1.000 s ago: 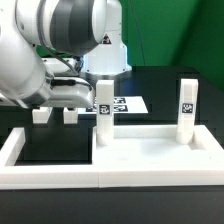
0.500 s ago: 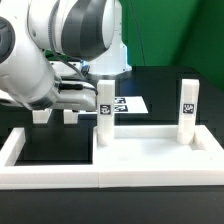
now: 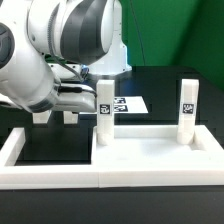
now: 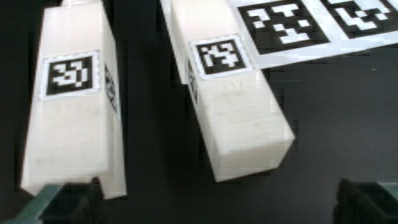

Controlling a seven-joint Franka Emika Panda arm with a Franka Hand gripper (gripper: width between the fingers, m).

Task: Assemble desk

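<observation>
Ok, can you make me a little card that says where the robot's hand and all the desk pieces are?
hand: open, holding nothing, above the lying legs
tabletop: flat, two legs standing on it
first standing leg: upright, exterior view's left
second standing leg: upright, exterior view's right
first lying leg: flat on the black table
second lying leg: flat beside it, not touching, tagged end next to the marker board
border wall: in front of the tabletop
</observation>
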